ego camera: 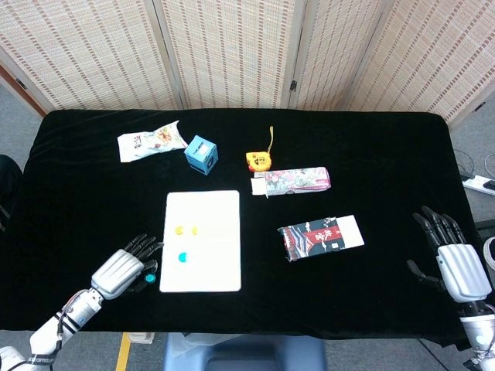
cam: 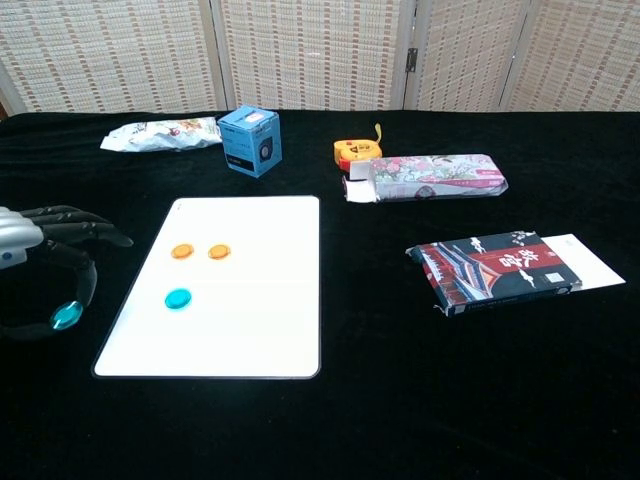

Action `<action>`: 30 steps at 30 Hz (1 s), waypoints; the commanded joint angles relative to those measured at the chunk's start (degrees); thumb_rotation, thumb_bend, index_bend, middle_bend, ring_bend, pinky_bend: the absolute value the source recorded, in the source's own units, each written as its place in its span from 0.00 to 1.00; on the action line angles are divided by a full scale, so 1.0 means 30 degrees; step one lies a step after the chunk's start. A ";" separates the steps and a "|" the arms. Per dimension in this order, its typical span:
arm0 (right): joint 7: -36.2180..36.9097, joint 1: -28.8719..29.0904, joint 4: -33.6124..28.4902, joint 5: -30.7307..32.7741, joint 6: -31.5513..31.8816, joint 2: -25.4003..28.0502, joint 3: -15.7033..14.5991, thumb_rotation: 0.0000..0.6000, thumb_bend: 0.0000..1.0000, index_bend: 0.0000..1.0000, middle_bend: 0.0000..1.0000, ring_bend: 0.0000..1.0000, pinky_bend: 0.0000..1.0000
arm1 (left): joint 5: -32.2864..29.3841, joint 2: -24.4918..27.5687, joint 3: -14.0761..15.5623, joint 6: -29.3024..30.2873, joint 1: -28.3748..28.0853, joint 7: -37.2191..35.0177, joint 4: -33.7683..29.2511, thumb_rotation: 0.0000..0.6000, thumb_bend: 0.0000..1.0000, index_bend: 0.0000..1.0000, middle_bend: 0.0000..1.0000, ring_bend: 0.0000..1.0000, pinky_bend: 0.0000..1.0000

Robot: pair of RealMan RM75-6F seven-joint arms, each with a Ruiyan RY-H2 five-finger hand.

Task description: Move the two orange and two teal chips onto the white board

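Already two orange chips (cam: 199, 251) and one teal chip (cam: 178, 298) lie on the white board (cam: 260, 300); the left hand (cam: 45, 265) pinches the last teal chip (cam: 67, 316) just beside the board's left edge, apparently for placing; the right hand (ego camera: 452, 259) rests well apart, fingers spread, holding nothing.

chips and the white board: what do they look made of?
Chips: likely glossy translucent plastic. The teal chip pinched in the left hand shows a bright glint, and the orange chips look shiny.
White board: smooth, thin, rigid sheet with rounded corners, probably plastic or coated board; can't tell which.
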 commanded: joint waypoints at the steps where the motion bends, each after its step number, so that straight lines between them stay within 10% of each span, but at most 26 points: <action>1: 0.0034 -0.0014 0.0035 0.0006 0.0019 0.0002 0.0003 1.00 0.36 0.00 0.02 0.00 0.00 | -0.0963 0.0014 -0.0967 -0.1318 -0.1020 0.0163 -0.0647 1.00 0.40 0.47 0.12 0.00 0.00; 30: 0.0407 0.0060 0.0418 0.0479 -0.0382 0.0049 0.0125 1.00 0.36 0.00 0.02 0.00 0.00 | -0.6262 -0.3972 -0.3574 -0.6429 -0.5064 0.3983 -0.0299 1.00 0.40 0.47 0.12 0.00 0.00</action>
